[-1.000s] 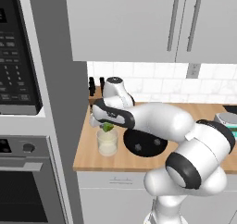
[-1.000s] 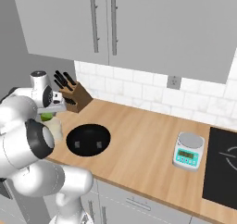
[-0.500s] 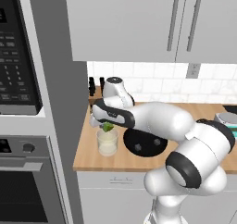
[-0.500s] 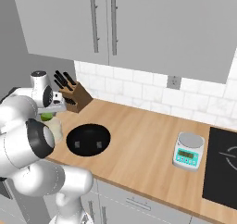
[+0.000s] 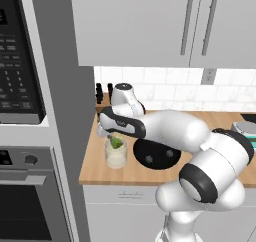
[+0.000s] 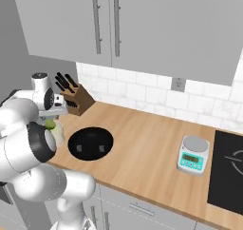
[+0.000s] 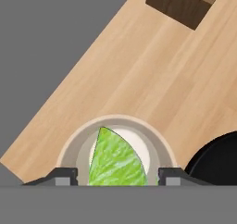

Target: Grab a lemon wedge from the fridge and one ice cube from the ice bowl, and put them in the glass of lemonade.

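The glass of lemonade (image 5: 115, 156) (image 6: 57, 133) stands near the counter's left end. Its rim (image 7: 74, 140) curves just past my fingertips in the hand view. My gripper (image 5: 114, 136) (image 6: 50, 119) (image 7: 118, 177) hangs straight over it, pointing down. The yellow-green lemon wedge (image 7: 115, 158) (image 5: 116, 143) (image 6: 49, 124) sits in the glass's mouth between my fingers. A small gap shows on each side of it, so the gripper is open. The black ice bowl (image 5: 156, 153) (image 6: 90, 142) (image 7: 217, 158) lies just right of the glass. The fridge is out of view.
A wooden knife block (image 6: 78, 100) (image 7: 185, 3) stands against the tiled wall behind the glass. A grey scale (image 6: 193, 154) and a black cooktop (image 6: 230, 177) are further right. A grey oven column (image 5: 60, 136) rises at the counter's left end.
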